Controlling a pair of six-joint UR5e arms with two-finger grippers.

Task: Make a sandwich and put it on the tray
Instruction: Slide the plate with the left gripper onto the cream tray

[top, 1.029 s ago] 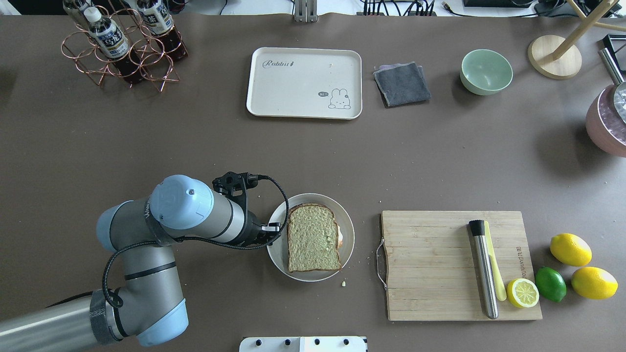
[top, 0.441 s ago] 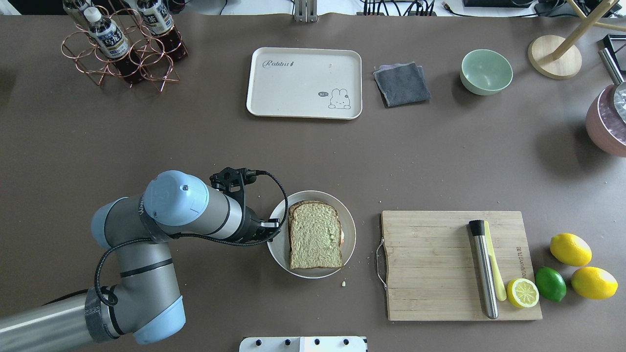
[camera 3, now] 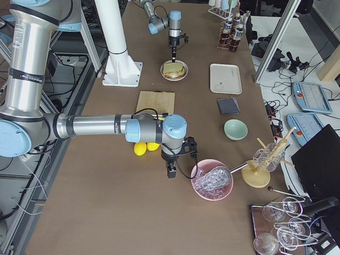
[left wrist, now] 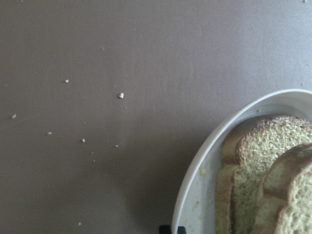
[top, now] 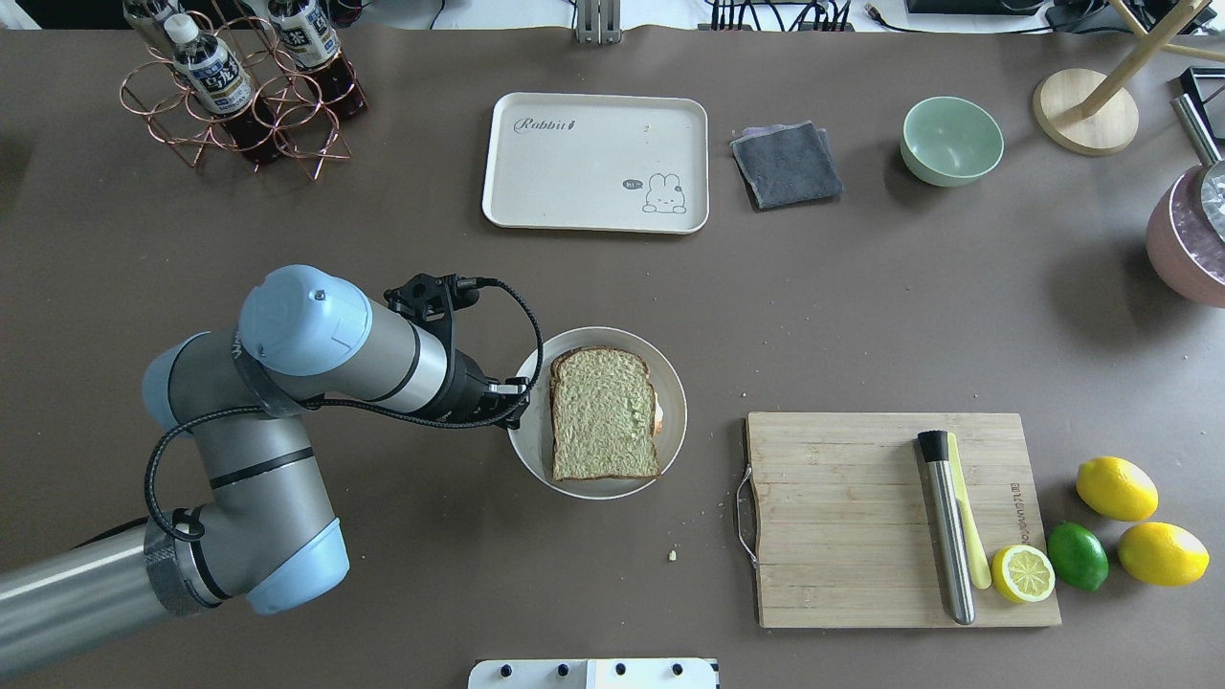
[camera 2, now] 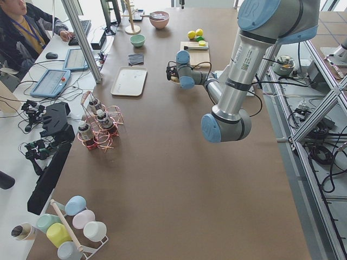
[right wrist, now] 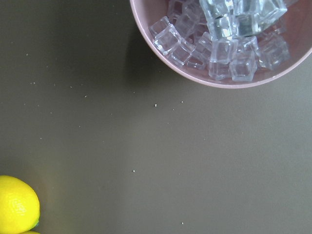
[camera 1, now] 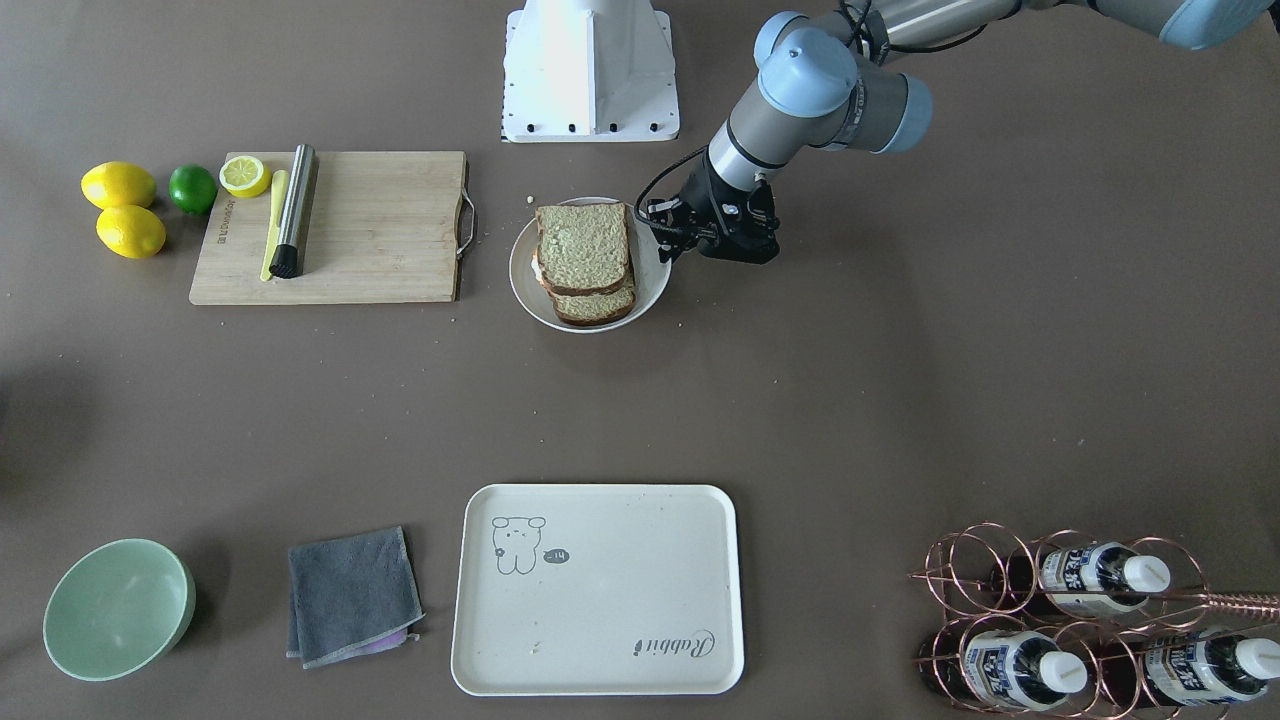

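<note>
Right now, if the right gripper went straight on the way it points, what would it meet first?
Most likely bare table, in the gap between the pink ice bowl and the lemon. The right gripper points down there; its height is unclear.

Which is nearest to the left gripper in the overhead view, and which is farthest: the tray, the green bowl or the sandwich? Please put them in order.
From the left gripper:
1. sandwich, right beside it, on the plate whose rim the gripper holds.
2. tray, at the table's far side, near the middle.
3. green bowl, at the far side, well to the right.
</note>
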